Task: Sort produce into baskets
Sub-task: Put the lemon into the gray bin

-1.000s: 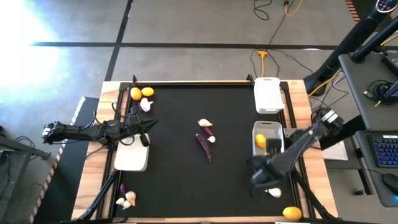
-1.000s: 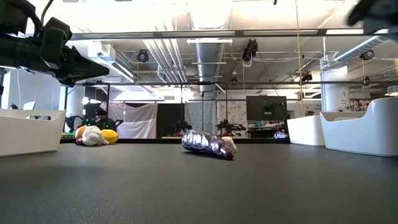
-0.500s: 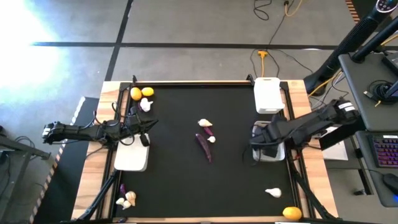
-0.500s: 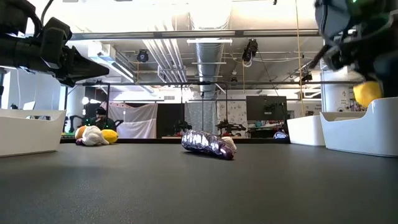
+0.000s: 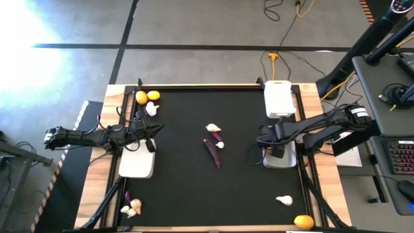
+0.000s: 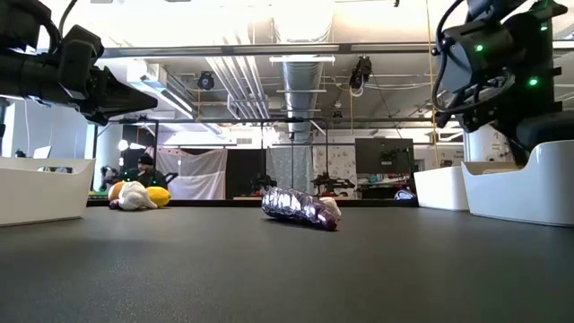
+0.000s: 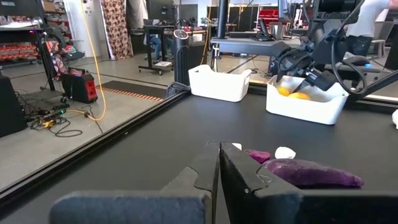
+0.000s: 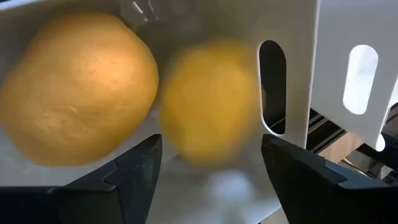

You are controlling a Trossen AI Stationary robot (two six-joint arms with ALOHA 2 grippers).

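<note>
My right gripper (image 5: 272, 145) hangs open, pointing steeply down, over the middle right basket (image 5: 288, 158). In the right wrist view two lemons lie in that basket: a sharp one (image 8: 81, 87) and a blurred one (image 8: 208, 99) just beyond my spread fingers, clear of them. My left gripper (image 7: 219, 155) is shut and level above the left basket (image 5: 137, 165). At the table's middle lie a long purple piece (image 5: 212, 153), a small purple piece (image 5: 217, 136) and two garlic bulbs (image 5: 213, 128). A third basket (image 5: 279, 98) stands at the far right.
Two lemons (image 5: 147, 96) and a garlic bulb (image 5: 151, 109) sit at the far left corner. Garlic (image 5: 132, 207) and a purple piece (image 5: 127, 195) lie near left. A garlic bulb (image 5: 283, 200) and a lemon (image 5: 303, 221) lie near right. Bare mat lies between the groups.
My right gripper has swung from the near right of the table toward the far edge, carrying a lemon, and come down over the middle right basket. It has let go: the lemon that hung at its fingers half a second ago now lies in the basket.
</note>
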